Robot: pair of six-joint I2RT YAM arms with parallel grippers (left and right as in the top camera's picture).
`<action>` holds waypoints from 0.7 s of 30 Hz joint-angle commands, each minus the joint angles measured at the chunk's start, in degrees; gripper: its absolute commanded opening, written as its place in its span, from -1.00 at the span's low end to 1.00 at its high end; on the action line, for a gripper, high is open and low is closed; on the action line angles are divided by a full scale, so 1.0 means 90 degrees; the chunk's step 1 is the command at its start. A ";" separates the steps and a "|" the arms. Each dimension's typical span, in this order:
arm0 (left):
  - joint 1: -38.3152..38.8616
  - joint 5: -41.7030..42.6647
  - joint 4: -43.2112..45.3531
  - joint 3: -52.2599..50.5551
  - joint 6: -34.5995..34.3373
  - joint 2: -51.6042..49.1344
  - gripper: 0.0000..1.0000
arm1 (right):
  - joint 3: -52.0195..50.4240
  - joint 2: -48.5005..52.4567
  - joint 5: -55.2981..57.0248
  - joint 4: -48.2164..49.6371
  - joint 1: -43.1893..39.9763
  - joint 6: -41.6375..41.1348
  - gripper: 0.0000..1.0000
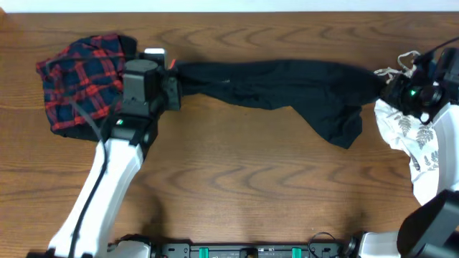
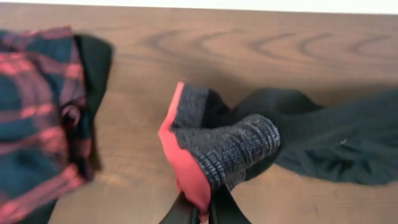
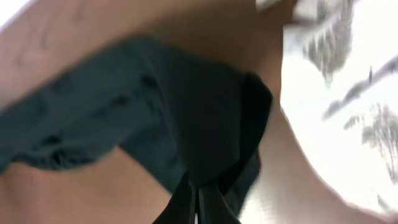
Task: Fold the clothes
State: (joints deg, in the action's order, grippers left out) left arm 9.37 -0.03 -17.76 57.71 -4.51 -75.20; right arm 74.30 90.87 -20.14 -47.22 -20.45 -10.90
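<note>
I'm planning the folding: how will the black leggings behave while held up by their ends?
Probably floppy: the leggings hang in wrinkles between both grippers with one leg splayed aside, so the middle would likely sag. The waistband, bunched where the left hand pinches it, looks thicker and may hold shape slightly better. Thin fabric suggests low weight.

The place is best read as a robotics lab or test bench, not a home. A wood-grain surface [image 1: 237,172] is viewed from a camera fixed overhead. Two robot arms, the left arm [image 1: 107,186] and the right arm [image 1: 430,222], are mounted at its near edge beside a black rail [image 1: 251,251] with green fittings. A plaid piece [image 1: 79,82], black leggings [image 1: 287,86] and a leaf-print top [image 1: 416,136] are present as test items. A pale strip [image 1: 229,6] is seen along the far edge; what it is cannot be told.
</note>
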 commanded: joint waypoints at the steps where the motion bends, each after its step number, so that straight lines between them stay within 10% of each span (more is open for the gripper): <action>1: -0.0121 -0.0090 -0.0673 0.0078 -0.0036 0.0338 -0.88 | 0.0085 -0.0192 0.0459 -0.0481 -0.0194 0.0335 -0.98; 21: -0.0831 -0.0789 -0.2273 -0.0012 -0.0590 -0.0476 -0.88 | -0.0073 -0.0192 0.2365 -0.1030 -0.1649 -0.0593 -0.97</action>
State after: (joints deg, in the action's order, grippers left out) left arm 2.35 -5.28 -36.88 57.82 -7.88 -78.54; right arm 74.28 90.04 -0.71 -56.93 -35.07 -15.46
